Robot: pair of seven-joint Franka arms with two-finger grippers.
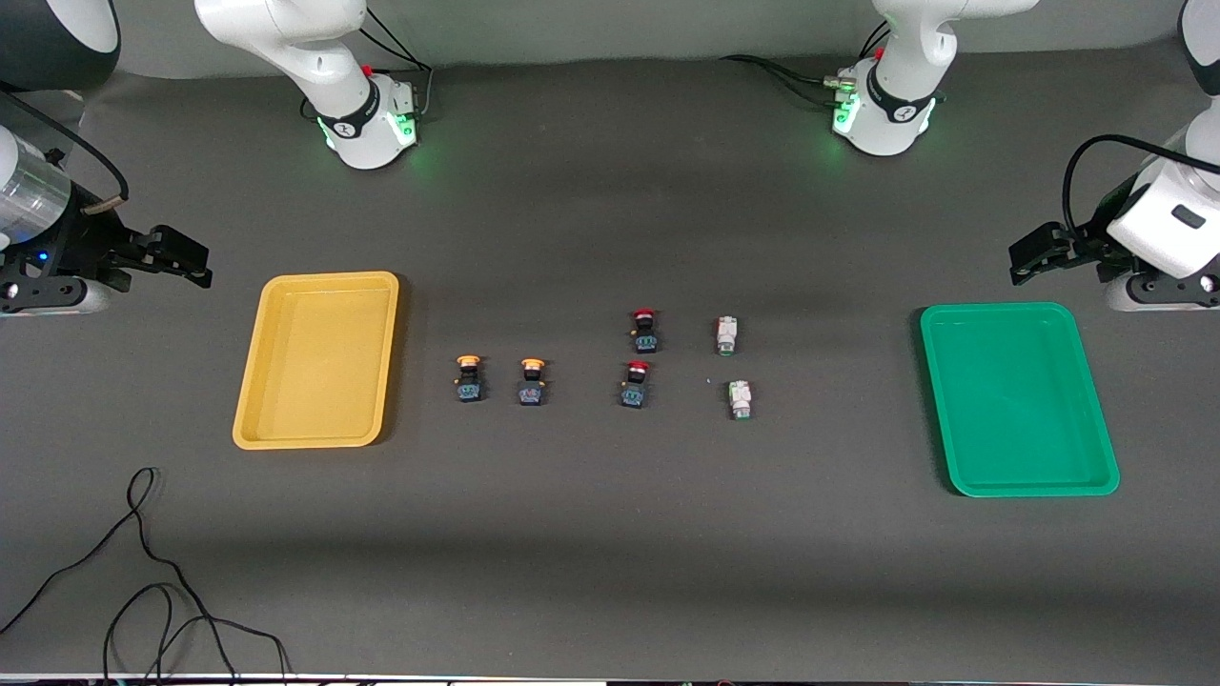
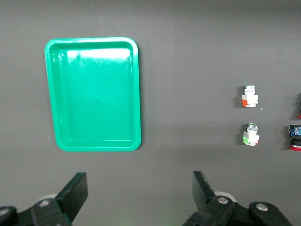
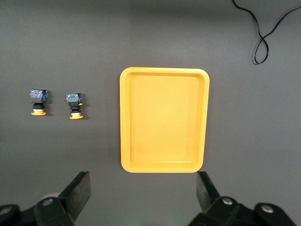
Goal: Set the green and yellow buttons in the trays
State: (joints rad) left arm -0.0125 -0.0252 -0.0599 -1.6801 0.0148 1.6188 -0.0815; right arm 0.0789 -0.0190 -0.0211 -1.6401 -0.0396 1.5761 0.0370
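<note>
Nothing is in a tray yet. The two small yellow-capped, dark-bodied buttons (image 1: 469, 378) (image 1: 532, 381) lie just beside the shallow yellow plastic tray (image 1: 250, 400), toward the table's middle. The two small white, green-ended buttons (image 1: 726, 334) (image 1: 740, 399) lie between the two red-capped buttons (image 1: 643, 330) and the shallow green plastic tray (image 1: 1106, 433).

The right gripper (image 1: 176, 257) hangs near the yellow tray, fingers spread and empty. The left gripper (image 1: 1044, 250) hangs near the green tray, likewise spread. I'd descend squarely over one button and pinch its body, not its cap.

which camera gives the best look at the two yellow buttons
The right wrist view: the yellow buttons lie large and unblocked beside the yellow tray. The front view shows them smaller. The left wrist view misses them.
</note>
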